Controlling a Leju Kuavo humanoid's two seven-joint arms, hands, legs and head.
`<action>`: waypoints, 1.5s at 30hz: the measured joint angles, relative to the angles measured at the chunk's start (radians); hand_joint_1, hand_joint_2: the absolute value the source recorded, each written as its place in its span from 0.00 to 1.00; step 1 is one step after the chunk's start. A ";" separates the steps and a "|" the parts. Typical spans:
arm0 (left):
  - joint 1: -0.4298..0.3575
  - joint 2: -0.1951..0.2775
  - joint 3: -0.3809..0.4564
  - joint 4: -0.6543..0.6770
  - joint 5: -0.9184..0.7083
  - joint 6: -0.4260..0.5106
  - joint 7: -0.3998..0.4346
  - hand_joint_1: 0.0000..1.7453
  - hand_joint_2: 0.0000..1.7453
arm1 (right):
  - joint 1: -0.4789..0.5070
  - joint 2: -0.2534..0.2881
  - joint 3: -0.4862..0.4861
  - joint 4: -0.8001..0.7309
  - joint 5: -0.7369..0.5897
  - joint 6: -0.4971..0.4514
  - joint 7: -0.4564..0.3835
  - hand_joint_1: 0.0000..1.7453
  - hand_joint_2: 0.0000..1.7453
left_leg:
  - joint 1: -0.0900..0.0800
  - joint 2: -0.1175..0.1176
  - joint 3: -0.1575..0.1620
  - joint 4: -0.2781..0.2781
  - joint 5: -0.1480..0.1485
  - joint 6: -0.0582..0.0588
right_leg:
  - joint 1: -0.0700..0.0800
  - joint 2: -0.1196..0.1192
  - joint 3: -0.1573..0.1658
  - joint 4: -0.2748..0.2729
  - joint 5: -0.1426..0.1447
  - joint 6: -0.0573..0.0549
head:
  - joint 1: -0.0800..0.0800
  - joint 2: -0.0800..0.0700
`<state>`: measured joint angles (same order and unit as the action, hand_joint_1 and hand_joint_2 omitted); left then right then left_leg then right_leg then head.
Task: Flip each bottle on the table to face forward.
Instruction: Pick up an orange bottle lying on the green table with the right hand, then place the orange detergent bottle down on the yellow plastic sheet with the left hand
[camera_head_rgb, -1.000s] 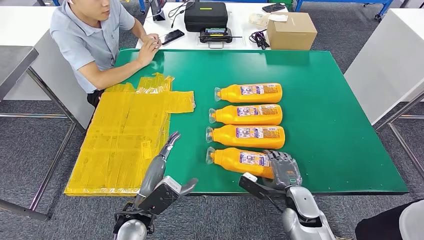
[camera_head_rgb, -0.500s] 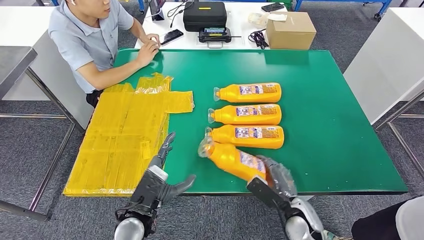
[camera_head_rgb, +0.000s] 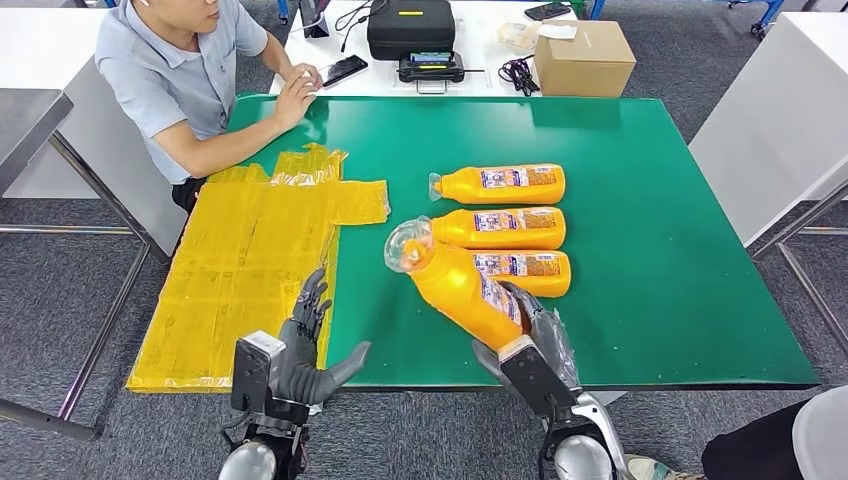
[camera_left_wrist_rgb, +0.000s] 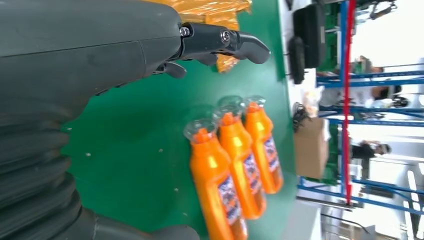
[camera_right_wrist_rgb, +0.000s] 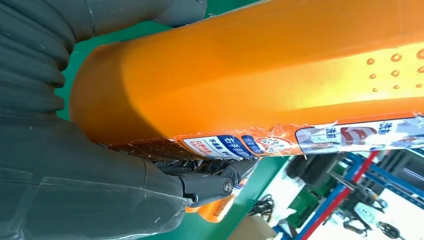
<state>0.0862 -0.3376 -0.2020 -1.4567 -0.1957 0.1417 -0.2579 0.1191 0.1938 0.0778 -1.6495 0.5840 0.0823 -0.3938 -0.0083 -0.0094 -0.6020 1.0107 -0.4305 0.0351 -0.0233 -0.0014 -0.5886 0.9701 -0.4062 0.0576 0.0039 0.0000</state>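
Orange plastic nearest of all: the right hand (camera_head_rgb: 535, 335) grips the base end of one bottle (camera_head_rgb: 462, 290) and holds it raised off the worktop (camera_head_rgb: 650, 300), tilted, its clear cap pointing up and toward the left. From the right wrist, the held bottle's label runs along its side, dark fingers (camera_right_wrist_rgb: 210, 185) wrapped under it.

Left hand (camera_head_rgb: 300, 350) — at the near edge of the worktop, fingers apart, thumb out to the side, holding nothing. It hovers beside the yellow plastic sheets (camera_head_rgb: 250, 270), which lie flattened on the left part of the green surface and hang over its edge.

Beyond the lifted bottle, three more bottles lie flat on the green, side by side, caps to the left, labels up: the nearest (camera_head_rgb: 535, 272) partly covered by the held one, then the middle one (camera_head_rgb: 505, 228), then the far one (camera_head_rgb: 500, 184).

Far left — a person in a grey shirt (camera_head_rgb: 175, 75) sits at the worktop's corner, one hand resting on the green edge. Behind, on a white table, a black case (camera_head_rgb: 410, 28), a phone (camera_head_rgb: 345, 70) and a cardboard box (camera_head_rgb: 585, 58).
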 joint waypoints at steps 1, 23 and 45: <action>-0.003 0.000 -0.001 0.011 0.005 0.002 -0.002 0.00 1.00 | -0.004 0.002 0.000 0.000 -0.003 0.002 -0.001 1.00 1.00 | 0.000 0.000 0.000 0.000 0.000 0.000 | 0.000 0.000 0.000 0.000 0.000 0.000 | 0.000 0.000; -0.090 0.003 -0.039 0.189 0.010 -0.057 -0.058 0.00 1.00 | -0.035 -0.008 0.032 0.131 0.002 0.016 -0.029 1.00 1.00 | 0.000 0.000 -0.002 0.000 0.000 0.000 | 0.000 0.000 -0.002 0.000 0.000 0.000 | 0.000 0.000; -0.174 0.002 -0.070 0.351 0.325 -0.203 -0.046 0.00 1.00 | -0.104 -0.027 0.084 0.268 -0.002 0.016 -0.051 1.00 1.00 | 0.000 0.000 -0.002 0.000 0.000 0.000 | 0.000 0.000 -0.003 0.000 0.000 0.000 | 0.000 0.000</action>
<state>-0.0873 -0.3353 -0.2719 -1.1059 0.1292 -0.0613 -0.3037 0.0148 0.1672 0.1616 -1.3811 0.5818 0.0984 -0.4452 -0.0080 -0.0093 -0.6045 1.0108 -0.4304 0.0351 -0.0231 -0.0013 -0.5911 0.9703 -0.4062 0.0576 0.0038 0.0000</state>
